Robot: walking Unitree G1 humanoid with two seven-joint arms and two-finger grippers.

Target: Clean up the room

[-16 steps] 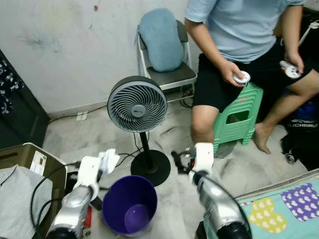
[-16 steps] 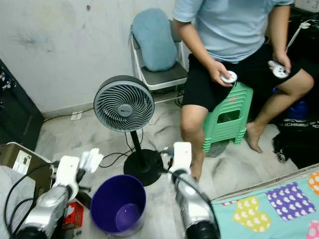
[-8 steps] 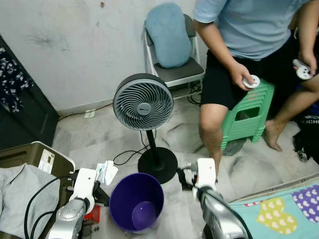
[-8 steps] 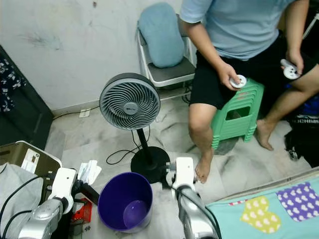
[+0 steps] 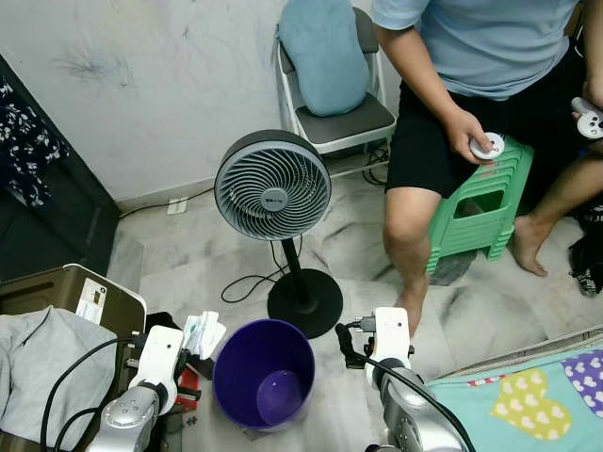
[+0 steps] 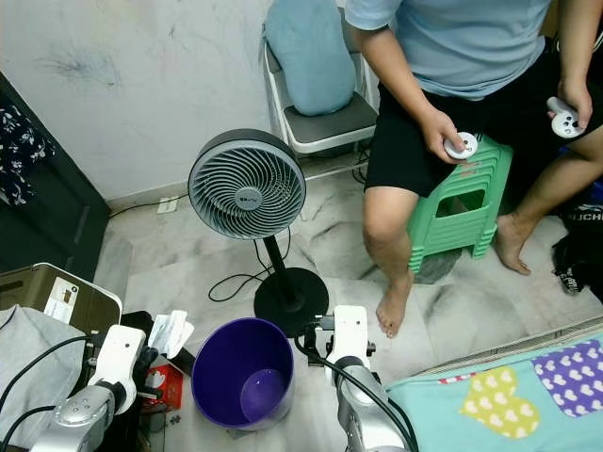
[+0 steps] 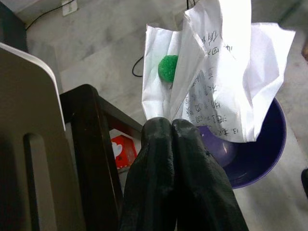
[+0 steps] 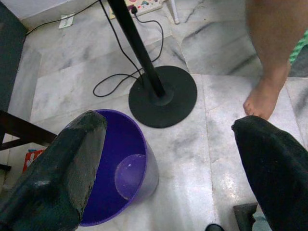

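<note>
The robot has two silver, rounded metal arms, each ending in a white box-shaped wrist block. A black cable loops along the left arm [image 5: 132, 414], and another black cable runs along the right arm [image 5: 407, 419]. The left gripper [image 7: 171, 126] has two long black fingers with a matte, slightly rubbery surface. The right gripper [image 8: 168, 159] has the same black fingers [image 8: 62, 168], thick and rough-textured with rounded tips.

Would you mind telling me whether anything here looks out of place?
Yes: crumpled paper is pinched in the left gripper beside the purple bin, not in it. A red packet lies on the floor by the bin.
</note>
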